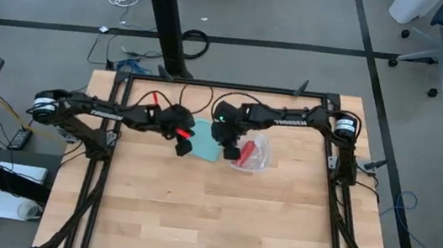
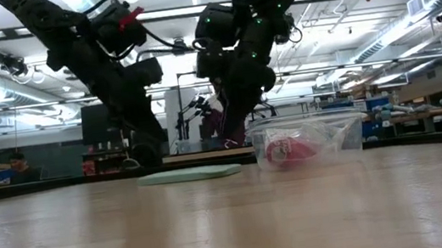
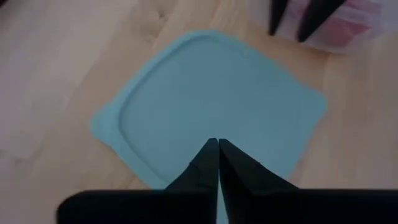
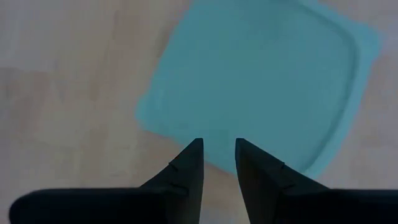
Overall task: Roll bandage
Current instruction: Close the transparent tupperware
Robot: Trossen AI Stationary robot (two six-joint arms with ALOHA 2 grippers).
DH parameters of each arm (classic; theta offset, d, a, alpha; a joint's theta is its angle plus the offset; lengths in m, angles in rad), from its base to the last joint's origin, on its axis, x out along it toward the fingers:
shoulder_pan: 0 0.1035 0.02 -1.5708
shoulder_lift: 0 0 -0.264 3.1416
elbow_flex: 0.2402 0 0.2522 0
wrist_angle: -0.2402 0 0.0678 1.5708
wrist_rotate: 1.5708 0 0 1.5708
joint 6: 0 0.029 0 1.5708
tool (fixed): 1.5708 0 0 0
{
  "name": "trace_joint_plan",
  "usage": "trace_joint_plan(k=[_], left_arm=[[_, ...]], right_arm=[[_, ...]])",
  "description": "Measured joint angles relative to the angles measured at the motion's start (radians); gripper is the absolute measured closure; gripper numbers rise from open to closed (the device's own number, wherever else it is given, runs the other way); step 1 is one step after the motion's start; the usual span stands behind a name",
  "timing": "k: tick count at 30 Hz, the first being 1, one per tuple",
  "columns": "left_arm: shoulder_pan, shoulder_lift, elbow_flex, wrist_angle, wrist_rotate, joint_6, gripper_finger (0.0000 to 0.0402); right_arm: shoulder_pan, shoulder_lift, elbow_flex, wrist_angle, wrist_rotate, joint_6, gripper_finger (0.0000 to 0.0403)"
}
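Observation:
The bandage is a small red roll lying inside a clear plastic container at the table's far middle; in the low view the bandage shows through its wall. A light-blue square lid lies flat on the table just left of it. My left gripper hovers shut above the lid's left part, holding nothing. My right gripper hangs above the lid's right side, next to the container, its fingers apart with nothing between them.
Bare wooden table stretches from the lid to the near edge. A black frame runs along the far edge and both sides. The low view shows the lid flat on the wood beside the container.

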Motion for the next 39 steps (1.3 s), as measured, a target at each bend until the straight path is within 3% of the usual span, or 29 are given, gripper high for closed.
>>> trace_joint_plan(k=[5,9,13,23,30,39], left_arm=[[-0.047,0.056,0.0,0.011,-0.029,-0.002,0.0329],[-0.076,0.138,0.0,0.064,-0.029,0.005,0.028],[-0.081,0.185,0.0,0.073,-0.02,-0.021,0.0252],[-0.142,0.198,0.006,0.006,0.217,-0.234,0.0255],[-0.227,0.194,0.001,0.034,0.335,-0.292,0.0255],[-0.295,0.116,0.046,0.084,0.29,-0.239,0.0256]], right_arm=[[0.067,0.0,0.0,-0.005,0.001,0.024,0.031],[0.117,0.0,0.0,-0.004,0.065,0.023,0.0309],[0.141,-0.002,0.0,-0.011,0.063,0.026,0.0306],[0.155,-0.028,-0.001,-0.074,0.01,0.068,0.0306],[0.251,-0.029,-0.001,-0.105,-0.007,-0.056,0.0305],[0.396,-0.047,-0.001,-0.098,0.08,0.002,0.031]])
